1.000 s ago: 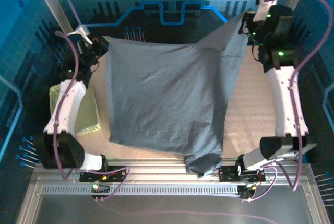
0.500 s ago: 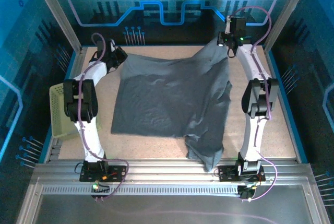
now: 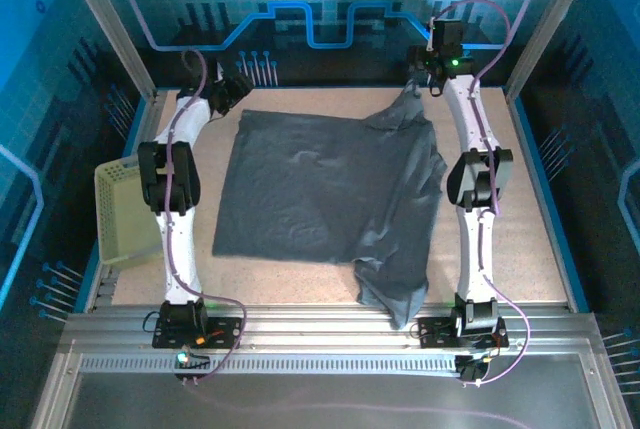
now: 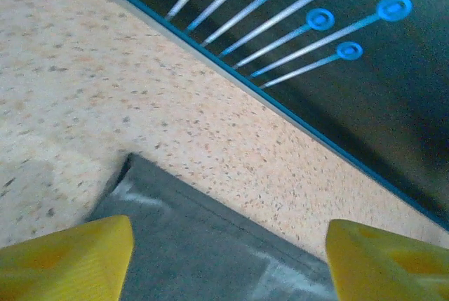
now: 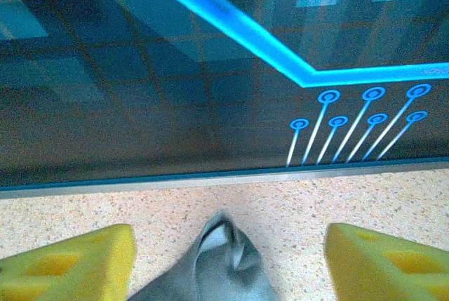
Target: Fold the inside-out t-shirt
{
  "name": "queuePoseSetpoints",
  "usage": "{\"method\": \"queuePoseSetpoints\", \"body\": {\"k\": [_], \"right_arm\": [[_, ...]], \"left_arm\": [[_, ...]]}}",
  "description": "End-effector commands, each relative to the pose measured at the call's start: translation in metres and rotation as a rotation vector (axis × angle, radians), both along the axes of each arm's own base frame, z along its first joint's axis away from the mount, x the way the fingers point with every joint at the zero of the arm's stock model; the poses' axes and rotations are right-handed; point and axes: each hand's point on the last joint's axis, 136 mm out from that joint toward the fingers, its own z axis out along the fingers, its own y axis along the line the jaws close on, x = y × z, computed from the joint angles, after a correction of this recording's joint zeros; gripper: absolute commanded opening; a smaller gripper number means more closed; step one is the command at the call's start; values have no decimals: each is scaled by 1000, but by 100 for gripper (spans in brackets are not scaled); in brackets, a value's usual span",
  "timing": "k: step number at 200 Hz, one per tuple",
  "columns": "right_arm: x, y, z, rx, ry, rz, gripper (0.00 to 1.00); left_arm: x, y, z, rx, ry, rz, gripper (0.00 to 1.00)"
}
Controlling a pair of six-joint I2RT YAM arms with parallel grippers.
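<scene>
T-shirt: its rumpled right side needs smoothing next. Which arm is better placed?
Right, probably. The right tool is open over the raised far corner of the t-shirt, and the rumpled flap runs beside that arm. The left tool is open at the flat far-left corner.

You see a plain dark slate-grey shirt (image 3: 310, 189) spread across the middle of the surface (image 3: 530, 239). Its left part lies flat and fairly smooth, with only light wrinkles. Its far-left corner (image 4: 203, 252) rests flat on the surface, and a stitched hem runs along its edge. The right side is doubled over in loose folds. From there a bunched tail runs toward you and droops over the near edge of the surface. At the far right, the cloth rises into a small crumpled peak (image 5: 228, 266).
</scene>
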Motion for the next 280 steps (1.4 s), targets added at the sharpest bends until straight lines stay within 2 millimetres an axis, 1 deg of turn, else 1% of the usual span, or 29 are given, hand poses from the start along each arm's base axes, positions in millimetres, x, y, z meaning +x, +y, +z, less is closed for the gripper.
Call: {"method": "queuePoseSetpoints", "body": {"k": [1, 15, 17, 18, 21, 22, 25, 28, 32, 33, 47, 54, 63, 65, 73, 76, 86, 101, 122, 139, 159, 172, 189, 212, 228, 248, 261, 272, 280], "right_arm": [[-17, -12, 27, -22, 14, -49, 79], [-36, -14, 40, -6, 39, -54, 79], [-39, -14, 42, -4, 42, -54, 79], [-40, -14, 39, -4, 50, -55, 79], [-45, -15, 42, 2, 54, -57, 79], [-46, -15, 39, 3, 65, -58, 79], [-53, -14, 48, 12, 58, -59, 79], [-58, -13, 46, 19, 74, -58, 79], [-67, -12, 48, 33, 84, -57, 79], [-69, -11, 49, 37, 86, -56, 79], [-102, -5, 40, 105, 142, -59, 79], [-120, 0, 31, 150, 179, -55, 79], [-145, 6, 10, 210, 238, -63, 78], [-150, 8, 10, 227, 241, -64, 78], [-171, 18, -13, 283, 296, -61, 78], [-178, 21, -19, 301, 308, -53, 78], [-199, 31, -50, 340, 380, -47, 78], [-222, 43, -92, 381, 490, -46, 75], [-237, 57, -137, 422, 584, -35, 74], [-242, 58, -165, 438, 643, -63, 72], [-249, 49, -190, 428, 707, -141, 71], [-252, 38, -203, 409, 733, -204, 71], [-258, 16, -218, 391, 772, -300, 70], [-256, -12, -224, 380, 765, -388, 70], [-245, -27, -226, 381, 750, -420, 71], [-224, -39, -226, 387, 734, -438, 71], [-203, -43, -216, 383, 695, -424, 71], [-186, -51, -208, 353, 660, -435, 71], [-169, -57, -201, 339, 627, -424, 71]], "left_arm": [[-22, 29, 41, 91, 52, 88, 79], [-38, 24, 66, 116, 31, 71, 80], [-40, 22, 66, 118, 32, 66, 80], [-42, 21, 68, 119, 30, 63, 80], [-46, 18, 71, 120, 28, 56, 80], [-47, 17, 72, 121, 26, 55, 80], [-52, 13, 73, 120, 27, 46, 80], [-57, 9, 74, 120, 28, 39, 80], [-64, 4, 74, 118, 32, 31, 80], [-66, 3, 71, 118, 38, 29, 80], [-93, -17, 63, 101, 52, 1, 80], [-107, -28, 54, 90, 61, -14, 80], [-124, -40, 40, 67, 84, -28, 80], [-128, -42, 36, 61, 92, -32, 80], [-142, -53, 20, 35, 115, -51, 80], [-147, -56, 16, 27, 120, -56, 80], [-162, -65, -4, 1, 145, -76, 80], [-177, -76, -27, -48, 161, -123, 76], [-193, -75, -56, -54, 209, -125, 75], [-201, -70, -77, -82, 242, -97, 73], [-212, -62, -97, -134, 279, -44, 72], [-218, -58, -105, -147, 285, -21, 72], [-226, -51, -110, -120, 299, 5, 72], [-237, -34, -111, -86, 304, 62, 72], [-239, -28, -110, -86, 296, 87, 72], [-240, -29, -109, -100, 295, 92, 72], [-240, -29, -109, -110, 289, 106, 73], [-237, -30, -109, -113, 282, 102, 73], [-234, -32, -107, -109, 284, 97, 73]]}}
